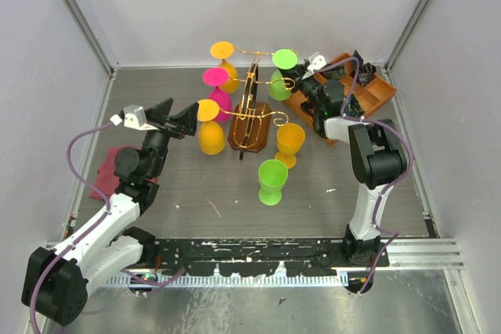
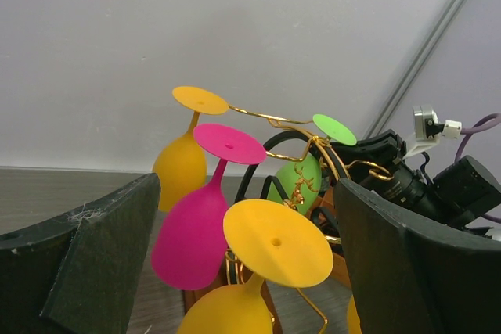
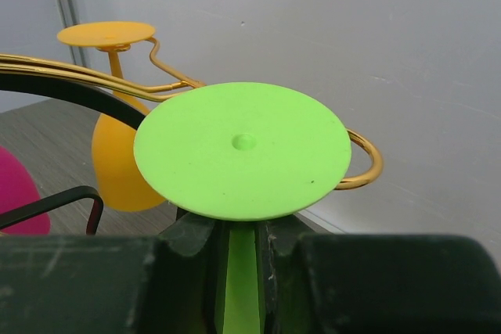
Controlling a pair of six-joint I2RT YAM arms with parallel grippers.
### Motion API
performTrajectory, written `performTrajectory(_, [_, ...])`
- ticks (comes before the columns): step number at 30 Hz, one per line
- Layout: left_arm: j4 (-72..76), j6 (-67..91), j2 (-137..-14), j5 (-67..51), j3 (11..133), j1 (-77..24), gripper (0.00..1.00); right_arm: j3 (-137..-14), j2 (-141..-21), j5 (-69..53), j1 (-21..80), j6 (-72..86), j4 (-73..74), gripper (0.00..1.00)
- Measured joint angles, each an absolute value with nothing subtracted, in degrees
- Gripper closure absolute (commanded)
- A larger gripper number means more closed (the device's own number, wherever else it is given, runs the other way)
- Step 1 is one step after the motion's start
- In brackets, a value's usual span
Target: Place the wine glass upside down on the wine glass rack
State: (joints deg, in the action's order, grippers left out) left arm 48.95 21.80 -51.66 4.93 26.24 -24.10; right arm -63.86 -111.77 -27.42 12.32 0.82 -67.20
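Note:
The wine glass rack [image 1: 250, 109], gold wire on a dark wood base, stands mid-table. A green wine glass [image 1: 283, 60] hangs upside down at its right arm, foot resting on the gold wire [image 3: 365, 163]. My right gripper [image 1: 304, 80] is shut on its stem [image 3: 241, 271], just under the green foot [image 3: 243, 149]. Two orange glasses [image 1: 225, 52] [image 1: 210, 127] and a pink one [image 1: 216, 77] hang on the left arms. My left gripper [image 1: 182, 119] is open and empty, its fingers [image 2: 94, 256] flanking the nearest orange foot [image 2: 278, 242] without touching it.
An orange goblet [image 1: 290, 143] and a green goblet [image 1: 272, 181] stand upright in front of the rack. An orange compartment tray [image 1: 377, 91] sits at the back right behind my right arm. A maroon cloth [image 1: 108, 171] lies at the left.

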Motion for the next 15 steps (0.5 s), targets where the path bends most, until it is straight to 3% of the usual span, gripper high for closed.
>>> performTrajectory(15, [48.9,21.7,-51.7,4.4,26.2,-24.1,0.02,-68.3,-116.5,-27.4,11.5,3.9,-69.4,0.96])
